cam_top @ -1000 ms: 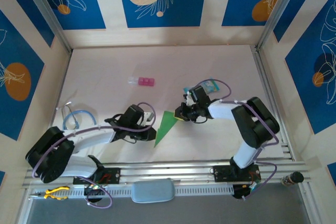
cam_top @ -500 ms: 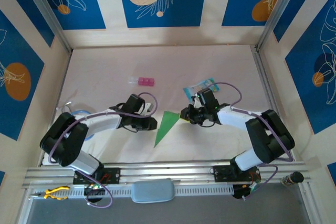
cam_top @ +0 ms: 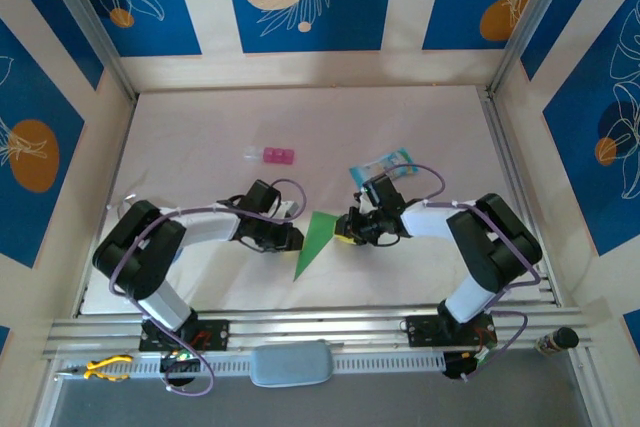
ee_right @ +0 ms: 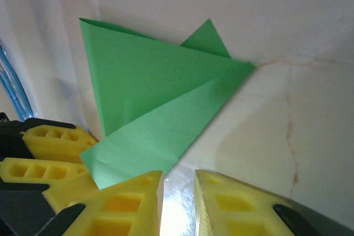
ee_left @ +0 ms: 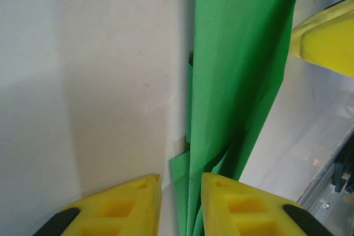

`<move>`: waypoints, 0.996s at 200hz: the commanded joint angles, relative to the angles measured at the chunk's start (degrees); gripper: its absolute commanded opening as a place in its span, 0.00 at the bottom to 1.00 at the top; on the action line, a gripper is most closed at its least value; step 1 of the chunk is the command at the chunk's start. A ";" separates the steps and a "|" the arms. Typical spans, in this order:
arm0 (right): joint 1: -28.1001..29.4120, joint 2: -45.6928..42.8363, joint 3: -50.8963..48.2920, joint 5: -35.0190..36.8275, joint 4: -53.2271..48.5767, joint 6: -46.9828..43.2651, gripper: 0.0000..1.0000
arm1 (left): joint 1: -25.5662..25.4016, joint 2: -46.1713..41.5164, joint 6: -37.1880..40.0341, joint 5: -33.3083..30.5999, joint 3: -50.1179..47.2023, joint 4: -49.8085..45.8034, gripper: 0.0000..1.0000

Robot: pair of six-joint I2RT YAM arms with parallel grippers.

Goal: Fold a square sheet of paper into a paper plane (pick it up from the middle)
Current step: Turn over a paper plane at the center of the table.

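The bright green paper, folded into a slim pointed dart, lies on the table between the two arms with its tip toward the near edge. My left gripper is low at its left side. In the left wrist view the dart's layered edges run into the narrow gap of the left gripper, and bare table still shows in that gap. My right gripper is at the dart's upper right. In the right wrist view the right gripper stands slightly open over bare table, touching the edge of the paper.
A small pink block lies farther back on the left. A pale blue printed packet sits just behind the right arm. A blue cable lies at the left side. Metal rails run along the near edge.
The left gripper has slid down and slightly back against the paper's left edge. The right gripper swung out and came back lower toward the upper right corner. The paper stayed in place.
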 commanded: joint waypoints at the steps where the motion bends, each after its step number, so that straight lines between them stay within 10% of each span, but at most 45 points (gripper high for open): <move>1: 0.53 1.04 1.20 -1.69 0.57 0.64 0.21 | 0.20 2.01 0.69 3.04 1.54 0.94 0.27; 199: 1.36 5.31 1.86 -3.07 2.41 0.81 0.20 | 0.12 3.80 -2.78 5.40 0.83 4.93 0.30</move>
